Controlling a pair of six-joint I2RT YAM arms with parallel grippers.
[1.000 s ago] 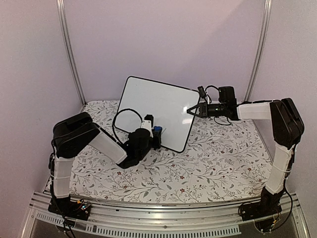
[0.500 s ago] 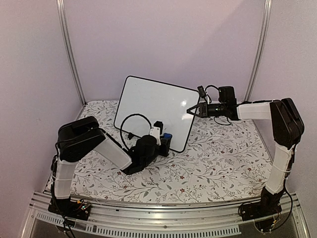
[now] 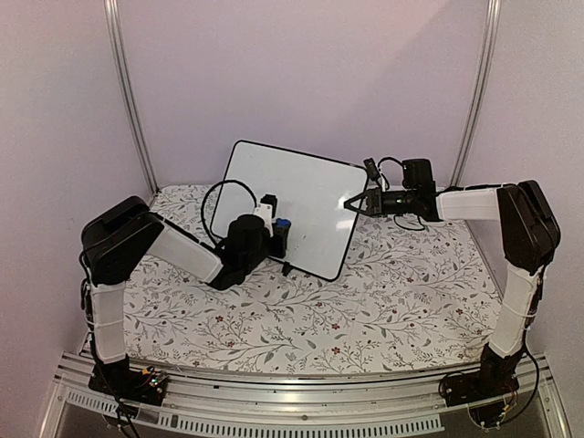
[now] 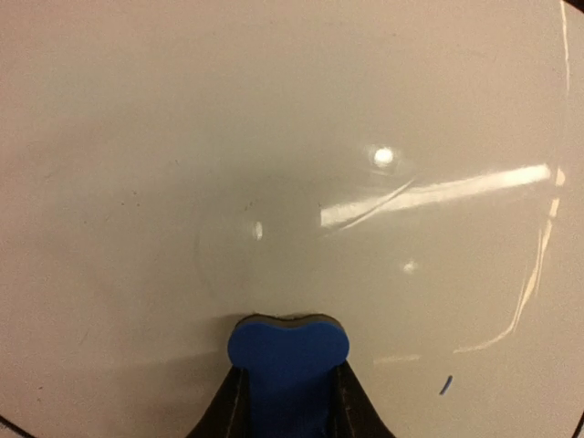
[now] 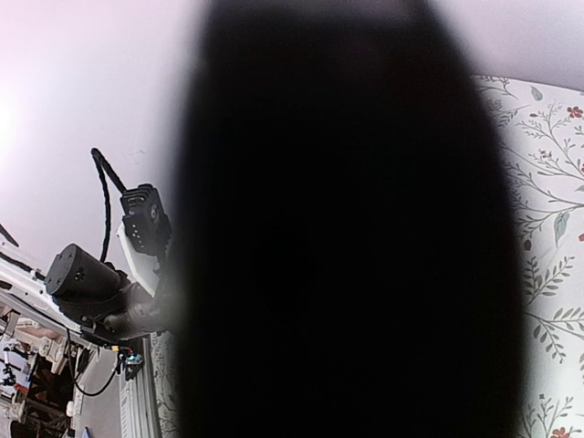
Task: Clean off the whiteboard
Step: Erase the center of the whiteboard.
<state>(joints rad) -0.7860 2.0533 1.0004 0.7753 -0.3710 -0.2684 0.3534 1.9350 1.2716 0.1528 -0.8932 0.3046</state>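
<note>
The left end effector was clamped on a small blue eraser, whose front edge pressed against the whiteboard directly ahead of the fingers. The whiteboard stood tilted on the floral bench, its glossy face filling the left wrist view. A short blue stroke lay low and to the right of the eraser. The right end effector was closed narrow, tips touching the whiteboard's right edge; whether they pinched the frame could not be told, as a dark shape blocked the right wrist view
</note>
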